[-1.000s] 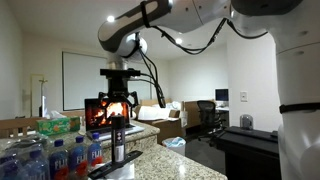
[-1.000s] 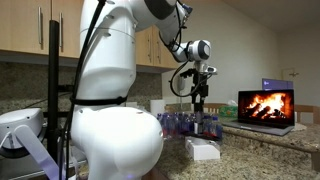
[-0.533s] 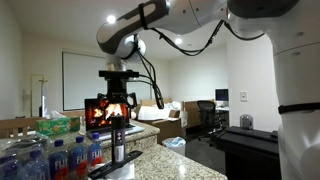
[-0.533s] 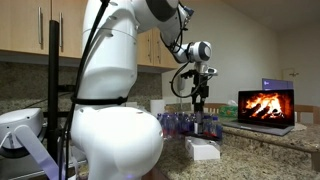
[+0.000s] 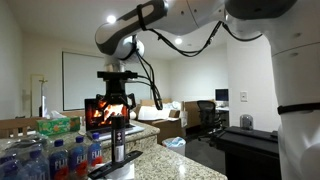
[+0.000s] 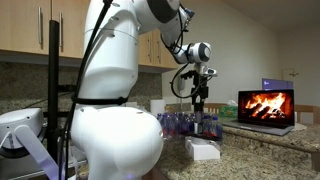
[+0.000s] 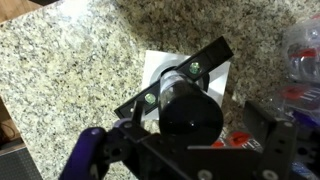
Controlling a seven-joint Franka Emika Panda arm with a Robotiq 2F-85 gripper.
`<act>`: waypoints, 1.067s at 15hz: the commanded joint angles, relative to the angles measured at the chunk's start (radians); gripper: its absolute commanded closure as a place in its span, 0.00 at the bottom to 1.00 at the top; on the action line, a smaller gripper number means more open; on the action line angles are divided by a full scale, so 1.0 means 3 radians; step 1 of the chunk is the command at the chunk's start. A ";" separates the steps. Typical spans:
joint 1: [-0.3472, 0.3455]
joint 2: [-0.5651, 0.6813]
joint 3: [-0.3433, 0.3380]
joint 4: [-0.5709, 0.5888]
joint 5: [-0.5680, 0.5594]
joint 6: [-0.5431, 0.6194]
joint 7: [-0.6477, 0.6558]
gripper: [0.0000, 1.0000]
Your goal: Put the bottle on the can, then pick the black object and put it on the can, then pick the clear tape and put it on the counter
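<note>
At the centre of the wrist view, the dark bottle (image 7: 190, 110) is being seen from straight above. Its round top is filling the gap between the fingers (image 7: 268, 122), which are being held wide apart on either side of it and are gripping nothing. In an exterior view the bottle (image 5: 118, 142) is being shown upright at the middle of the frame, with the fingers poised just over its cap and apart from it, so a straight descent would likely bring them down around the neck.

Toward the upper middle of the wrist view, the black bar (image 7: 207, 56) is lying slantwise across a flat white object (image 7: 152, 66) on the granite counter (image 7: 60, 50). The bottle's foot is standing on that white object, not just beside it.

Water bottles (image 7: 300, 50) are crowding the right edge, which is probably why the approach is being made from overhead rather than from the side. No can is being shown clearly, and the clear tape cannot be made out in any view. The first step is judged barely begun, since the bottle is not yet being grasped.
</note>
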 commanded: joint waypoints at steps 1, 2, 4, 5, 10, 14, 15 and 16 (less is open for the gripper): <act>-0.0023 0.0034 0.0025 0.0029 0.0037 0.0013 0.0056 0.00; -0.0025 0.0028 0.0023 0.0018 0.0044 0.0018 0.0051 0.00; -0.0028 0.0013 0.0020 -0.0005 0.0059 0.0031 0.0039 0.00; -0.0029 0.0013 0.0019 -0.0005 0.0061 0.0024 0.0045 0.00; -0.0025 0.0023 0.0022 0.0014 0.0055 -0.0020 0.0065 0.40; -0.0029 0.0012 0.0020 -0.0008 0.0074 -0.0035 0.0061 0.66; -0.0028 0.0000 0.0020 -0.0023 0.0077 -0.0030 0.0065 0.69; -0.0029 -0.0007 0.0019 -0.0033 0.0079 -0.0029 0.0067 0.69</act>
